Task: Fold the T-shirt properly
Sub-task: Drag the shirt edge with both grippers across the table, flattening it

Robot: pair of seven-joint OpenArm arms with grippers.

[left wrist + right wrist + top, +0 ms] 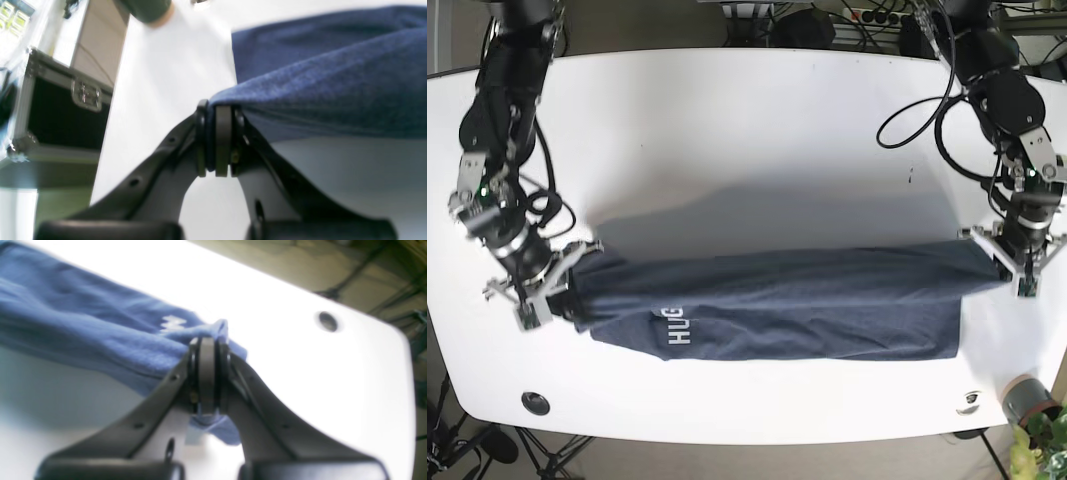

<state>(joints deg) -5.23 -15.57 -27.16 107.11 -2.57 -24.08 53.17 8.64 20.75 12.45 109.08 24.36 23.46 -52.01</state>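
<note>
Clamped jaws fill both wrist views: left gripper (217, 140) and right gripper (206, 375) each pinch an end of the T-shirt (777, 310), stretched above the table (747, 130). I'd worry 1 corner slips (uneven tension would skew the fold). Navy, bunched lengthwise, white lettering showing.

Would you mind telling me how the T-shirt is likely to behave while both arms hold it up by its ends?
The T-shirt is probably floppy: its loose lower part hangs down to the table between the left gripper and the right gripper. It seems light, since pinched corners carry it. The bunched cloth in the shut jaws suggests it may creep or slip if pulled hard.
</note>
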